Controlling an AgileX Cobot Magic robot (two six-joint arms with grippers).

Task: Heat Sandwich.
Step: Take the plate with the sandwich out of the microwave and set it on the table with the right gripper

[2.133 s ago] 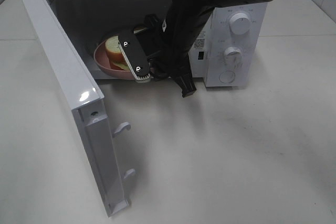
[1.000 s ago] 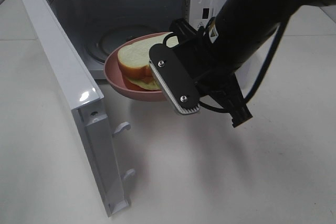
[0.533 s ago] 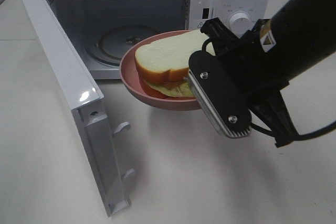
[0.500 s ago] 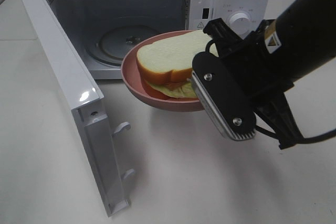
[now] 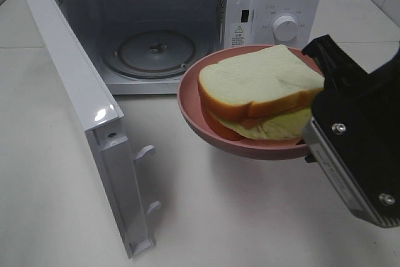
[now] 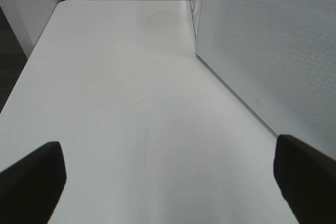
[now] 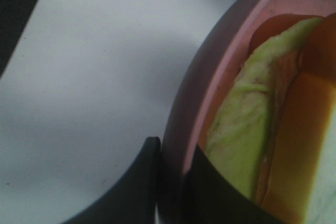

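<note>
Withdrawn from the white microwave [image 5: 187, 23], the thick white-bread sandwich [image 5: 262, 95] rides on its round pink plate [image 5: 194, 107], rim pinched by the right end effector [image 7: 170, 174]; left end effector [image 6: 168, 179] gapes wide above the counter [image 6: 121, 103].

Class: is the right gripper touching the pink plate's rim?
Touching. The right wrist view shows the right gripper with its fingers either side of the pink plate rim.

Plain white tabletop [image 5: 250, 217]
</note>
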